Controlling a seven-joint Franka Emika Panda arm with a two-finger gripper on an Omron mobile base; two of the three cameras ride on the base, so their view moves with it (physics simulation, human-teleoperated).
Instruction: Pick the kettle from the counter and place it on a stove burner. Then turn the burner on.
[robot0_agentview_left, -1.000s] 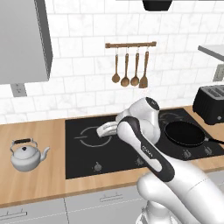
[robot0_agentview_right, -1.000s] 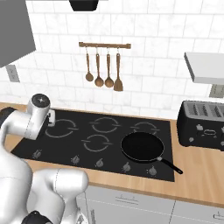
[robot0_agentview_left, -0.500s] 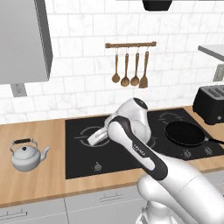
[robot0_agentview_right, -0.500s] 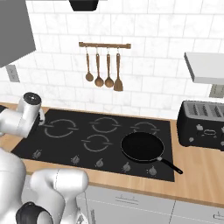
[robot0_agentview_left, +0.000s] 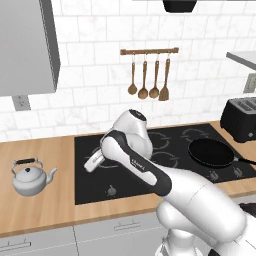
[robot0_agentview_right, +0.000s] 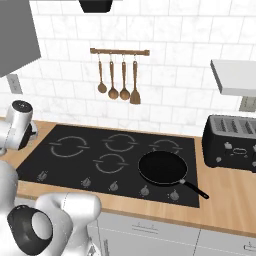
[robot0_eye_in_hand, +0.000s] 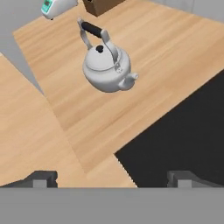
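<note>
The silver-grey kettle (robot0_agentview_left: 31, 177) with its black arched handle stands upright on the wood-grain counter (robot0_agentview_left: 45, 210), left of the black cooktop. In the hand view the kettle (robot0_eye_in_hand: 106, 66) lies ahead of my gripper (robot0_eye_in_hand: 113, 180) and well apart from it. The two fingertips (robot0_eye_in_hand: 41, 179) stand wide apart with nothing between them. In the left base view my gripper (robot0_agentview_left: 89, 166) hangs over the cooktop's left part, pointing towards the kettle. The large stove burner (robot0_agentview_right: 70, 147) is the left rear ring, with nothing on it.
A black frying pan (robot0_agentview_right: 162, 168) sits on the front right of the cooktop, its handle pointing right. A dark toaster (robot0_agentview_right: 235, 142) stands on the counter at far right. Knobs (robot0_agentview_right: 114, 186) line the cooktop's front edge. Wooden utensils (robot0_agentview_left: 148, 75) hang on the wall.
The arm has swung left across the cooktop, carrying the open gripper towards the kettle's side. The kettle and the pan have stayed put.
</note>
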